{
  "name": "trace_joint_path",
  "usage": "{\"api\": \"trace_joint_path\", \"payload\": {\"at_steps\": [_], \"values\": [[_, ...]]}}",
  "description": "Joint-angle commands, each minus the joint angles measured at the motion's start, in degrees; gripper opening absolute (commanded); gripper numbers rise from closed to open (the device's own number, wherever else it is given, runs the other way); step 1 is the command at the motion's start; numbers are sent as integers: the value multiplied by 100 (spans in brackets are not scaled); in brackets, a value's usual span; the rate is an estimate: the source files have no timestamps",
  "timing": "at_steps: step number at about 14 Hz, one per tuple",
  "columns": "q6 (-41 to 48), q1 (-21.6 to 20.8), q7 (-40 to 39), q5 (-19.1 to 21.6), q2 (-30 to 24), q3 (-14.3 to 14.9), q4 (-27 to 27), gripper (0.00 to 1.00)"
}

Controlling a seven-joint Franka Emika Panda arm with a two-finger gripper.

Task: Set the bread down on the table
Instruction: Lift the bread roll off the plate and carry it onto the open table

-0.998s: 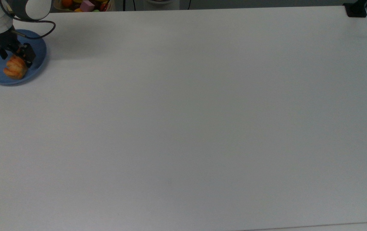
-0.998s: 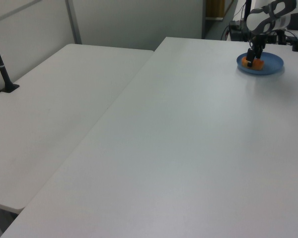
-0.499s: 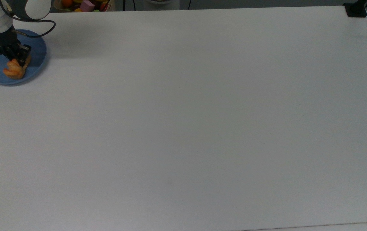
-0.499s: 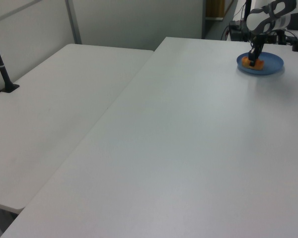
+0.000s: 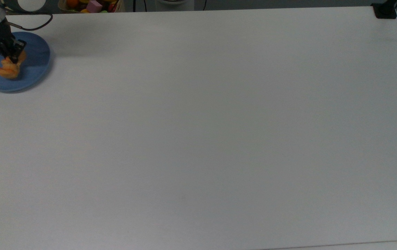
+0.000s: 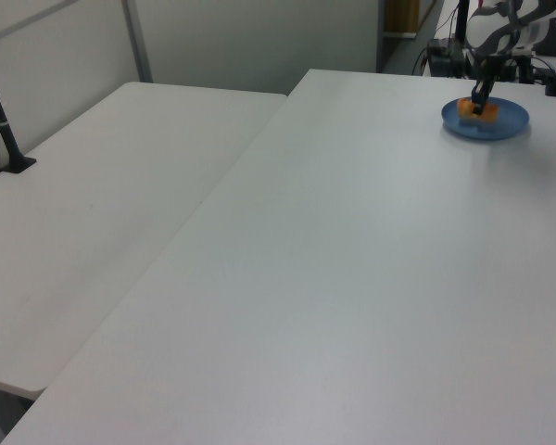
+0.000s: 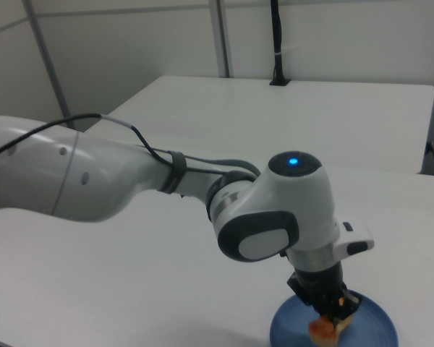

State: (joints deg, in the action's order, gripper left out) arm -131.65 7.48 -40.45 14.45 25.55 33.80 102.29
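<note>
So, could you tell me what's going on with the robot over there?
The Franka arm's gripper is shut on the bread, a small golden-orange roll, right over the blue plate at the top view's far left. The bread hangs from the gripper, seemingly just off the plate. It has not reached the bare white table beside the plate yet.

Dim, even overhead light; the white table (image 5: 198,139) looks greyish, with a soft shadow at the top view's far left.
</note>
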Motion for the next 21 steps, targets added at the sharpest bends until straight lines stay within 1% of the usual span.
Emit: {"api": "trace_joint_path", "payload": {"at_steps": [1,3,5,6,7,9,10,11,12,13,15,18,19,21], "values": [[499,-89,-43,40,-672,48,63,0],[517,-299,211,31,-919,31,45,0],[622,-562,659,23,-999,-40,-165,0],[753,-711,870,-56,-999,-57,-348,0],[963,-817,1072,-100,-999,-162,-542,0],[1246,-854,1380,-101,-1043,-626,-841,2],[1281,-880,1687,-179,-1095,-951,-903,2],[1264,-984,1985,-380,-1104,-1224,-939,2],[1273,-1055,2276,-704,-1078,-1435,-1052,2],[1238,-1108,2548,-898,-1043,-1742,-1053,2],[1194,-1196,2997,-1023,-947,-2217,-1106,2],[1176,-1520,3665,-1172,-771,-2509,-1167,2],[1168,-1635,3841,-1225,-640,-2553,-1237,2],[827,-1898,4036,-1234,-359,-2562,-1308,2]]}}
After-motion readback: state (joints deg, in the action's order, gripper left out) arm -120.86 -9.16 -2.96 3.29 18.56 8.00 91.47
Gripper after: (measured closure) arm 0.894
